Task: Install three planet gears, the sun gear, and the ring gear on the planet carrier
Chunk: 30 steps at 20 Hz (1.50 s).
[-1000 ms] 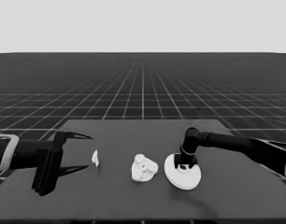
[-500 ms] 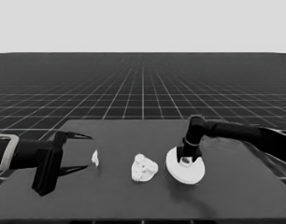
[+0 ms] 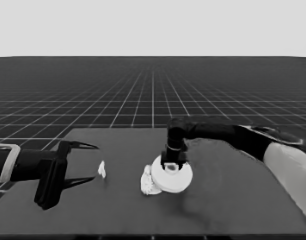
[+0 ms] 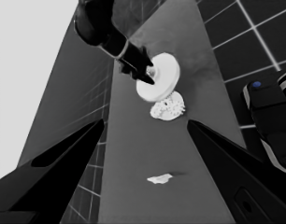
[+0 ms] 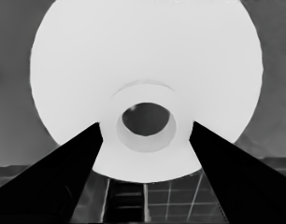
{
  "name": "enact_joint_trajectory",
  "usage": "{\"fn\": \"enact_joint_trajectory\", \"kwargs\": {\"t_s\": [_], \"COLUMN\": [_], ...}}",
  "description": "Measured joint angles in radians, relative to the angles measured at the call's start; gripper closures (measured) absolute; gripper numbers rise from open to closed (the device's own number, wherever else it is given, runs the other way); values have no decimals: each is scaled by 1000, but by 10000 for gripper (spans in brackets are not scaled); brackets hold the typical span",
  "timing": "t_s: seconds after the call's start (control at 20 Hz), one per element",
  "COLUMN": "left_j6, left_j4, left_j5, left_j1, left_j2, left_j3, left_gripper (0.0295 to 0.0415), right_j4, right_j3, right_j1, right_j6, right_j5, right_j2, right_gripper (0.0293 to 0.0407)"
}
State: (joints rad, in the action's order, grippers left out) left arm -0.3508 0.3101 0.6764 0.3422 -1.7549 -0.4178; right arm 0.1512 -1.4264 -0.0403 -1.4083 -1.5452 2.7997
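The right gripper (image 3: 172, 164) pinches the larger round part (image 3: 172, 175) by its centre collar, carrying it beside the gear-laden smaller round part (image 4: 168, 106) — the gears look seated, the cap not yet on. The left gripper (image 3: 88, 162) waits spread near a thin white piece (image 3: 101, 169).

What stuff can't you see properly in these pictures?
- Head view: the larger round part, held by the right gripper, covers much of the smaller round part, so its gears can't be counted.
- Right wrist view: the larger round part fills the picture and hides everything beneath it. Its top is cut off.
- Left wrist view: the gears are a tiny clump. The left gripper waits far off.
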Motion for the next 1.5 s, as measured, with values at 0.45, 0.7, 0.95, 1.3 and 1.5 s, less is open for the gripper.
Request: {"fn": "enact_joint_trajectory", "kwargs": {"t_s": [0.45, 0.7, 0.95, 1.3, 1.5], "left_j6": [0, 0, 0, 0, 0], "left_j4": [0, 0, 0, 0, 0], "left_j5": [0, 0, 0, 0, 0], "left_j1": [0, 0, 0, 0, 0], "left_j2": [0, 0, 0, 0, 0], "left_j3": [0, 0, 0, 0, 0], "left_gripper": [326, 326, 326, 326, 326], "right_j4": [47, 98, 102, 101, 102], "right_j3": [-278, -313, -315, -314, -315], "right_j1": [49, 104, 108, 108, 108], "right_j6": [46, 66, 64, 10, -25], "right_j5": [15, 32, 34, 34, 34], "right_j2": [263, 272, 273, 274, 274], "right_gripper": [351, 351, 352, 352, 352]}}
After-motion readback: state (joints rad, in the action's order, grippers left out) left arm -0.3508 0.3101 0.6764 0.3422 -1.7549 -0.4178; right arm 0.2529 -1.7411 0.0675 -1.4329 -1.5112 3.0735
